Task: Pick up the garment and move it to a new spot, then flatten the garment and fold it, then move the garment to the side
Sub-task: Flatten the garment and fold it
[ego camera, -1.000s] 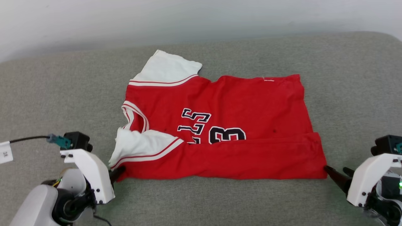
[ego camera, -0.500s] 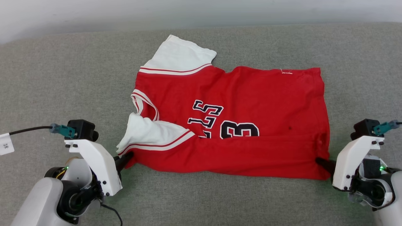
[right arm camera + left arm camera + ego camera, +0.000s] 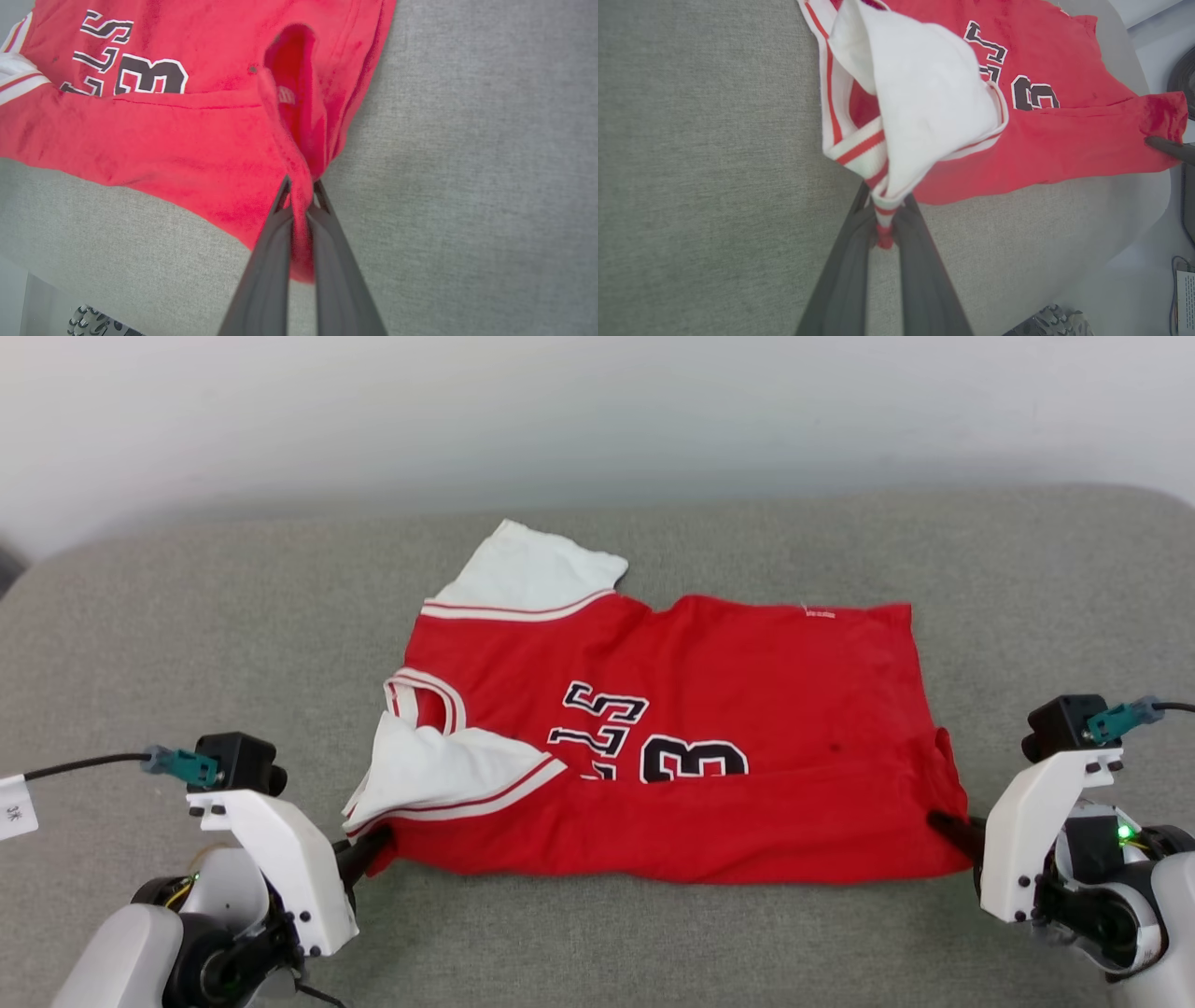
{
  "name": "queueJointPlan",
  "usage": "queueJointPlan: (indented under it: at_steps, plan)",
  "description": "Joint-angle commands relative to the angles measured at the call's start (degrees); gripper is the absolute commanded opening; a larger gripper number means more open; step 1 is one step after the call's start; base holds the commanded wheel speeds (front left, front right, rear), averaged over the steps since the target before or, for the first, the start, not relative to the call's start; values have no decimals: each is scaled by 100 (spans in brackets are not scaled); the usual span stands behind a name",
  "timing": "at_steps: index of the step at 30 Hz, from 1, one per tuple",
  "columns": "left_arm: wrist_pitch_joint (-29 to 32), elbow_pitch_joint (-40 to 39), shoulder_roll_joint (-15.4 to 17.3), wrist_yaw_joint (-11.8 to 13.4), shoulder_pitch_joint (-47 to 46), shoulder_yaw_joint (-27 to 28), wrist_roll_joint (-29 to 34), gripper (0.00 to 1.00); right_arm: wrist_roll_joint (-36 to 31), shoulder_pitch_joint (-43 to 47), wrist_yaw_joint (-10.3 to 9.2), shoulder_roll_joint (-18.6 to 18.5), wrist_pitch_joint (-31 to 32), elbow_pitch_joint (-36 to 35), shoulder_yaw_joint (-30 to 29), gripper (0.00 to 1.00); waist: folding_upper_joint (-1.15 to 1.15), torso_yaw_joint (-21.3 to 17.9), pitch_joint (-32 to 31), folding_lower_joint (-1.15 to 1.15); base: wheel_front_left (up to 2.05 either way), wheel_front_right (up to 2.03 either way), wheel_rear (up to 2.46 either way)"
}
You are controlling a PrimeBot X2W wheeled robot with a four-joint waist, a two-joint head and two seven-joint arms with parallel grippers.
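Now shut on the hem corner it stood open beside, the right pincer (image 3: 302, 189) and the left pincer (image 3: 885, 210), clamped on striped sleeve trim, hold the red, white-sleeved jersey shirt (image 3: 728, 681) between them on a grey fabric cushion (image 3: 597, 943); such thin bites may slip when lifted.

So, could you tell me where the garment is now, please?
In the head view the garment lies centred on the grey fabric surface, near corners pinched by the left gripper and right gripper.

The left pincer (image 3: 887, 193) is slim and dark, its screw-dotted housing (image 3: 280, 859) white, plug (image 3: 182, 765) teal.
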Motion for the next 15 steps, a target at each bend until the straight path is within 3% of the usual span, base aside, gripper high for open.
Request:
queueJointPlan:
  at_steps: [1,7,15]
  plan:
    - [-3,-50,29,34,101,37,-25,0,-21,125,-2,-19,26,-69,16,0,0,-28,-251,0,0,0,0]
    - [35,-310,122,171,592,107,-120,0,-80,495,-2,-12,110,-468,96,0,0,-32,-676,0,0,0,0]
    - [38,-672,134,504,1530,258,-297,0,-69,1220,-2,48,189,-764,-41,0,0,-18,-787,0,0,0,0]
